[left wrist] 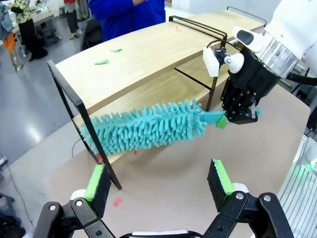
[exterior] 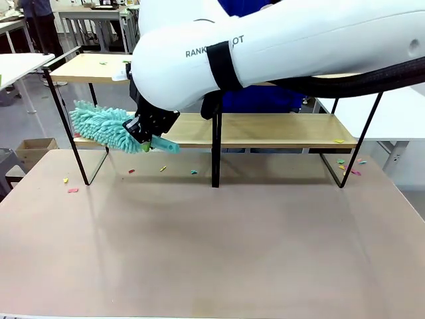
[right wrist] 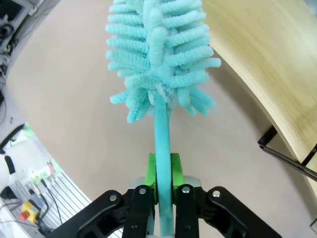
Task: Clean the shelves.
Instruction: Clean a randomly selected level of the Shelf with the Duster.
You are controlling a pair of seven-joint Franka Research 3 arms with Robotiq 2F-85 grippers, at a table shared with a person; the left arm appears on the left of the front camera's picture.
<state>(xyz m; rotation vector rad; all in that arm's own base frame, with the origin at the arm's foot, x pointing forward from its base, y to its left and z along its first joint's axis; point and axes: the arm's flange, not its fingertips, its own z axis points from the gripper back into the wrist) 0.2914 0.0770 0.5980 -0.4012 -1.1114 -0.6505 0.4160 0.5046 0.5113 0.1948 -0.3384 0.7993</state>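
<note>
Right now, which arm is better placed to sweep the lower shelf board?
Right. The right gripper is shut on the handle of the teal duster, whose head is at the left end of the lower board. The left gripper is open and empty over the table.

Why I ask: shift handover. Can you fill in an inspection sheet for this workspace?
Surface: tan table, littered near the shelf feet.
Job's things: shelves, two wood boards on a black frame; teal duster, head at the lower board's left end.
Clutter: coloured scraps on the table and both boards.
End effectors: right end effector shut on the duster's handle; left end effector open, holding nothing.
Cables: black hose along the right arm.
Surroundings: person in blue behind the shelves.
</note>
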